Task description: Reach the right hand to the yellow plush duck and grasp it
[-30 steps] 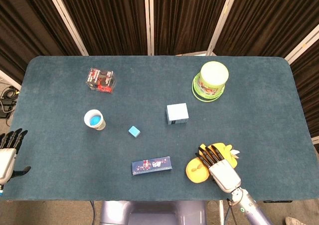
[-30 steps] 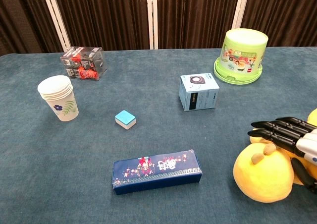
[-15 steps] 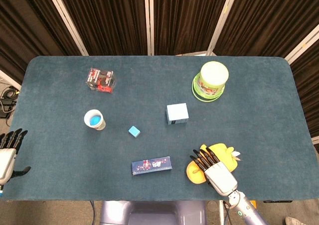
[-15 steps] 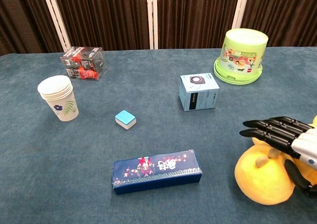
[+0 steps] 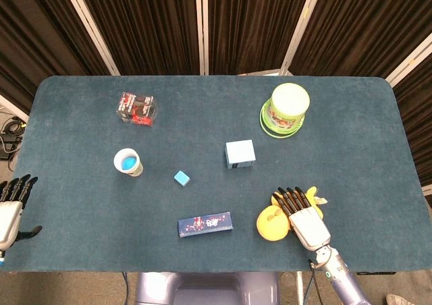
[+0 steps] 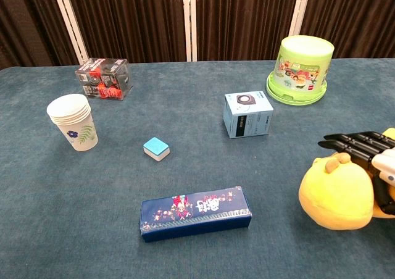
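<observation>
Head view: right hand laid over yellow plush duck near front right table edge, fingers straight, slightly spread, not yet closed; ready to wrap soft body.

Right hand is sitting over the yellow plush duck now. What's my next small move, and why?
Probably curl the fingers closed around the yellow plush duck. The right hand lies over the duck's body with its black fingers stretched out straight above it, so nothing grips the duck yet. The thumb appears to hang beside the plush in the chest view, so closing now should likely trap it.
</observation>
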